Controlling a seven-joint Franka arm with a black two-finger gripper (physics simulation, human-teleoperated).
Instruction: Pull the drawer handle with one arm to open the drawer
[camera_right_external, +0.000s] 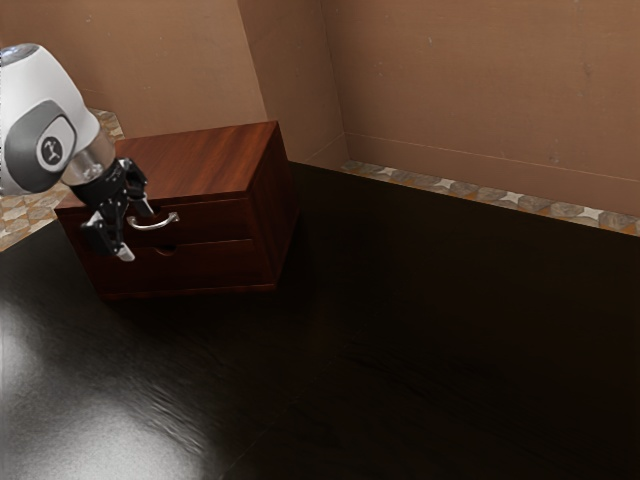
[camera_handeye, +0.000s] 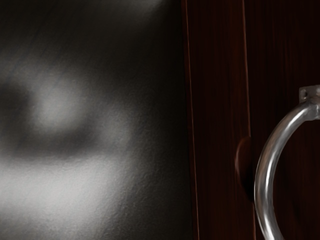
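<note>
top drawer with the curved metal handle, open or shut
Shut: the dark wooden top drawer sits flush with the lower drawer.

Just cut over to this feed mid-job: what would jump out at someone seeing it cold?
The black two-finger gripper is right at the curved silver metal handle on the upper drawer of a small reddish-brown wooden cabinet, at the exterior view's left. The cabinet stands on a glossy black tabletop. In the wrist view the handle arcs close up against the dark wood front.
</note>
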